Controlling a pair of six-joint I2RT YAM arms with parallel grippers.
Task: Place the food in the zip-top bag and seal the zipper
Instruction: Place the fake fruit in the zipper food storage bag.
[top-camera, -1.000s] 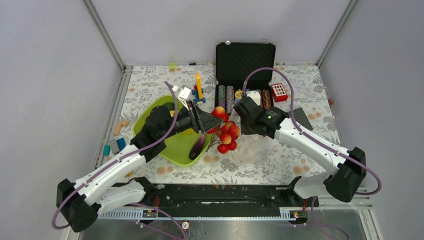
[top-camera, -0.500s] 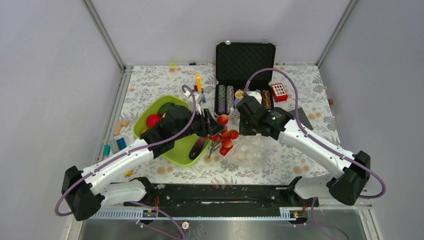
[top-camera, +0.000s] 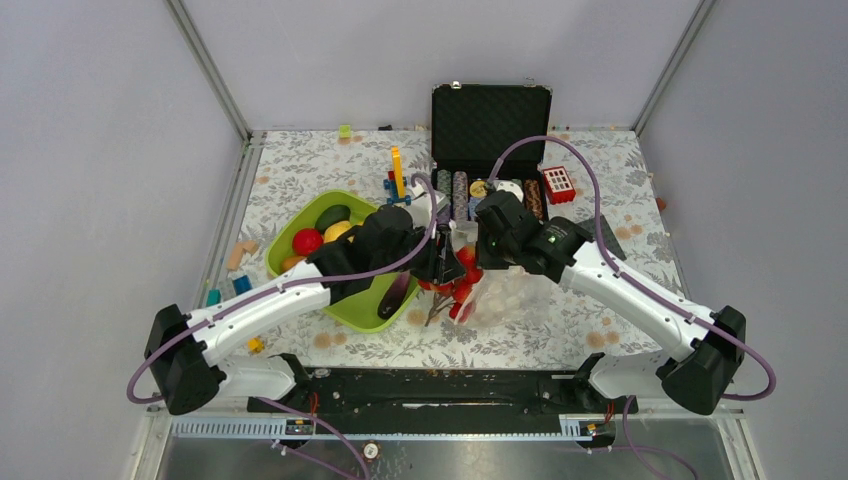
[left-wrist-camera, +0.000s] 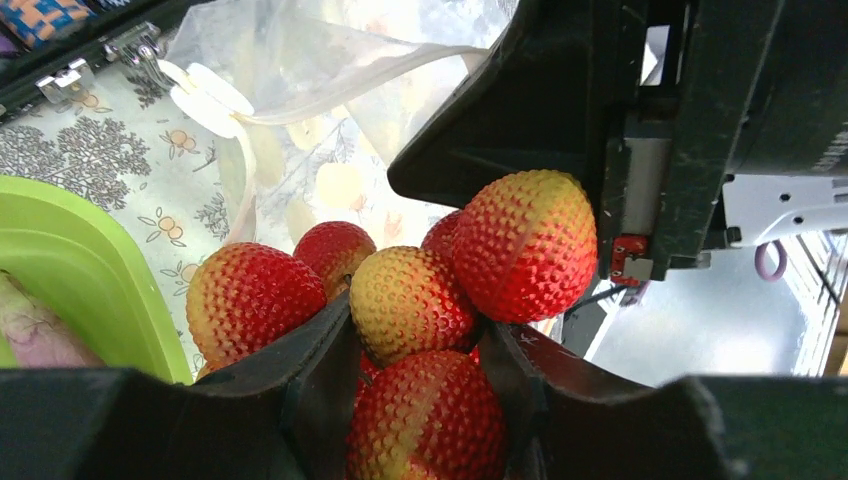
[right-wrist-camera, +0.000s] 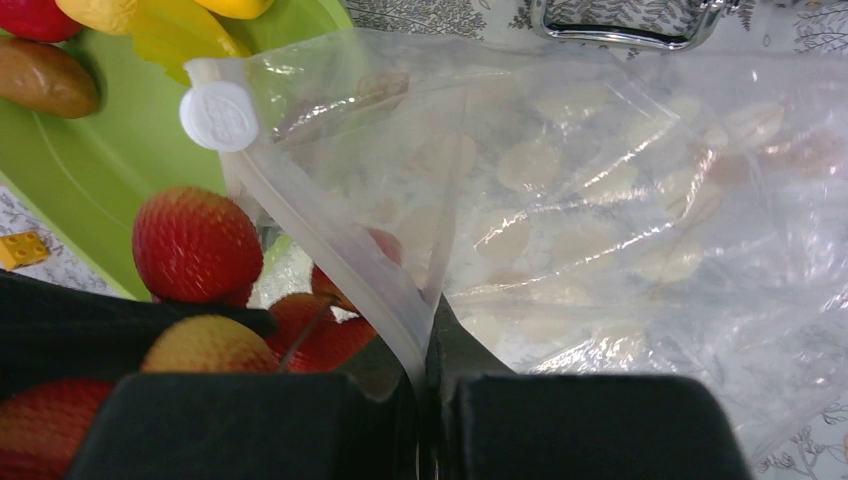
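Observation:
My left gripper (left-wrist-camera: 420, 330) is shut on a bunch of bumpy red-and-yellow berries (left-wrist-camera: 410, 300), part of the food. In the top view the berries (top-camera: 456, 282) hang at the mouth of the zip-top bag (top-camera: 508, 296), beside my left gripper (top-camera: 440, 264). My right gripper (right-wrist-camera: 425, 340) is shut on the bag's zipper rim and holds it raised; the clear dotted bag (right-wrist-camera: 600, 180) spreads beyond it, with its white slider (right-wrist-camera: 220, 115) at the rim's end. More food lies in the lime-green tray (top-camera: 345, 305): red (top-camera: 307, 241), yellow (top-camera: 338, 231), dark green (top-camera: 332, 216) and purple (top-camera: 395, 295) pieces.
An open black case (top-camera: 490, 118) stands at the back with rows of poker chips (top-camera: 450, 192) before it. A small red box (top-camera: 557, 184) sits to its right, and a yellow-and-blue toy (top-camera: 398, 175) to its left. Small blocks (top-camera: 238, 256) lie by the left edge.
My left arm has moved down, lowering the berries at the bag's mouth. My right gripper kept its hold on the bag rim and shifted only slightly.

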